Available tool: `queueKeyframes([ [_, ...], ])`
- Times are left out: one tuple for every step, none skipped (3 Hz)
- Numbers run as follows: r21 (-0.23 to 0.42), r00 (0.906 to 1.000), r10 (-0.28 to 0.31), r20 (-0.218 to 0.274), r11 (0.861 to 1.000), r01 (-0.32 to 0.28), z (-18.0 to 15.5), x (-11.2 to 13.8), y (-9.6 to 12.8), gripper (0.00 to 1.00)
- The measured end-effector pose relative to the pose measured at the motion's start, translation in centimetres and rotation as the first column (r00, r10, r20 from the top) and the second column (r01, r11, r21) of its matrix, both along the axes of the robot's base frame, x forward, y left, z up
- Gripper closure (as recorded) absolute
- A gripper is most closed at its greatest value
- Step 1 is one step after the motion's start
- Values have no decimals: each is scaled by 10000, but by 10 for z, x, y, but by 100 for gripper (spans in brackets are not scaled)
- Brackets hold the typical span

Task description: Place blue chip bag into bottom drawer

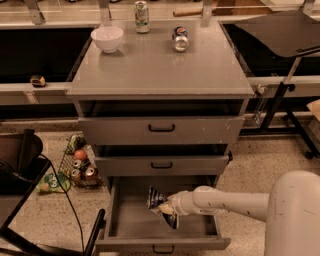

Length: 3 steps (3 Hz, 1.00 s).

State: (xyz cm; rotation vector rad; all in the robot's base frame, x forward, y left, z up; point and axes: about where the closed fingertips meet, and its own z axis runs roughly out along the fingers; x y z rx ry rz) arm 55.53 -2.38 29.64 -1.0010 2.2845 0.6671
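The blue chip bag [161, 205], crumpled navy foil with pale patches, is inside the pulled-out bottom drawer [130, 220], over its grey floor near the centre. My gripper [172, 206] reaches in from the right on a white arm and is at the bag's right side, its tip hidden behind the bag. I cannot tell whether the bag rests on the floor or hangs just above it. The drawer's small black handle [163, 248] shows at the front edge.
Two shallower drawers [161, 130] are above, slightly open. On the cabinet top stand a white bowl [107, 38], an upright can [142, 10] and a can on its side [180, 39]. A wire basket of items [79, 167] sits left; a black chair [20, 170] further left.
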Motion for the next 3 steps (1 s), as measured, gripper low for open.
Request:
queueKeyframes([
  [-64,9999,-140,-32,9999,140,-9,-1,-1,100],
  [265,9996,-264,37,9993,263,-31,4,-5,100],
  [709,9987,-502,-104,9962,508,-59,12,-11,100],
])
